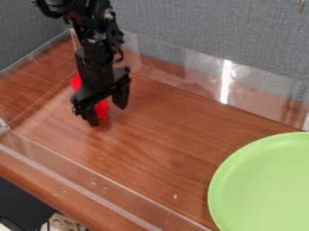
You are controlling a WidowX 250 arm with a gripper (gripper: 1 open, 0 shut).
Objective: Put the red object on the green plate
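Note:
The red object (101, 112) lies on the wooden table at the left, mostly hidden by the hand; red shows between the fingers and just behind the wrist. My gripper (103, 105) points down over it, its two black fingers spread wide on either side of the block, open, not clamped on it. The green plate (268, 188) lies at the lower right, partly cut off by the frame edge, far from the gripper.
A low clear plastic wall (205, 72) runs around the wooden tabletop (169, 135), along the back, left and front. A grey fabric backdrop stands behind it.

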